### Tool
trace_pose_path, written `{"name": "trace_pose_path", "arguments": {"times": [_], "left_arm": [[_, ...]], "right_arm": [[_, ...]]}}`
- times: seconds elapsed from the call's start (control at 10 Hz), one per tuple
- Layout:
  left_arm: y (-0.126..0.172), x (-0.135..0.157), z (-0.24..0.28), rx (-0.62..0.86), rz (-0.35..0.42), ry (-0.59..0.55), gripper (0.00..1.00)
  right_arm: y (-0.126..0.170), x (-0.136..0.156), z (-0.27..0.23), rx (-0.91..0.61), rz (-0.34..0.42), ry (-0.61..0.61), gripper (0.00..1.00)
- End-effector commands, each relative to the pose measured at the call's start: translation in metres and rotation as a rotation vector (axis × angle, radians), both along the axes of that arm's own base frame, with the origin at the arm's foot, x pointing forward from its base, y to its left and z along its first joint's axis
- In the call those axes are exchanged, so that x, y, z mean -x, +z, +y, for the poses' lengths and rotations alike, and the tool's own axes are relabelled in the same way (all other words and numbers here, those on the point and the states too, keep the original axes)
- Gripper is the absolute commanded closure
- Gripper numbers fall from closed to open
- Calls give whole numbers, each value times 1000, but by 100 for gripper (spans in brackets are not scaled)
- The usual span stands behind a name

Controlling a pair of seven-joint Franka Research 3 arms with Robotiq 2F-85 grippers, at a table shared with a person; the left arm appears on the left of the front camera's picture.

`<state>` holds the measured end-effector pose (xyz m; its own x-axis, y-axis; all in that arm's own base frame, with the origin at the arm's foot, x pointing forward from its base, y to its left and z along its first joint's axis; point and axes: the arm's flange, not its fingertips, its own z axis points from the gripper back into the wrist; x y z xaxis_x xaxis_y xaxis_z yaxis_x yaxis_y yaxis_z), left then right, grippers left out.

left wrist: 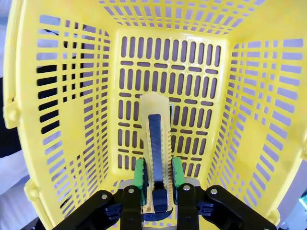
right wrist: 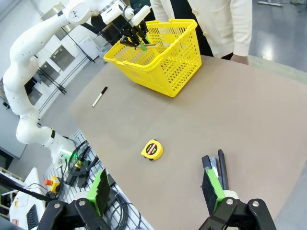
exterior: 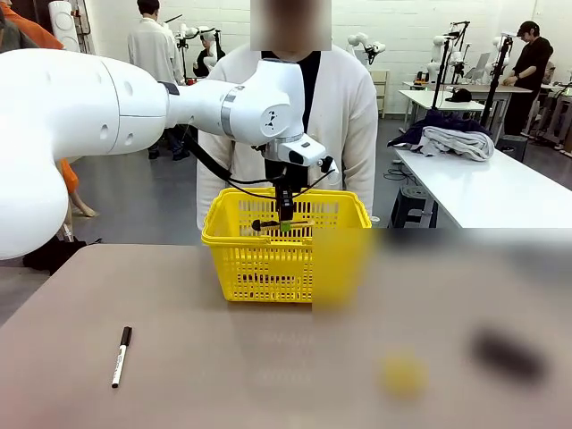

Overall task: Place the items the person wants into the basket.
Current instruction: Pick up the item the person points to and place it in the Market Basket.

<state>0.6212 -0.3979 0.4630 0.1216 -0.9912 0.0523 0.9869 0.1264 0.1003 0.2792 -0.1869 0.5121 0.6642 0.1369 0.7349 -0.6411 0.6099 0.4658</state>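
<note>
Yellow-and-black utility knife [left wrist: 156,129], clamped in my left claw [left wrist: 158,175], hangs inside the yellow slotted plastic basket [exterior: 234,242], not yet released; small yellow-and-black tape measure [right wrist: 152,149] lies unpicked on the bench, right claw [right wrist: 156,183] spread empty.

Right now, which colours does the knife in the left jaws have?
Knife: yellow with a dark middle strip; left wrist view.

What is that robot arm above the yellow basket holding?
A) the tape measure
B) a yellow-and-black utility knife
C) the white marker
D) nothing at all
B: the left gripper clamps the utility knife over the open basket, while the marker and the tape measure lie on the table.
</note>
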Motion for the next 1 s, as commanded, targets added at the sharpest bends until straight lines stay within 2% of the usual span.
{"name": "trace_pose_path", "arguments": {"times": [0.0,0.5,0.9], "left_arm": [[-21,1,-8,-18,34,-25,74],[-65,-21,-22,-61,30,-34,74],[-94,-32,-28,-71,71,-38,74]], "right_arm": [[1,-2,0,-23,-25,4,0],[1,-2,0,-23,-25,4,0],[1,-2,0,-23,-25,4,0]]}}
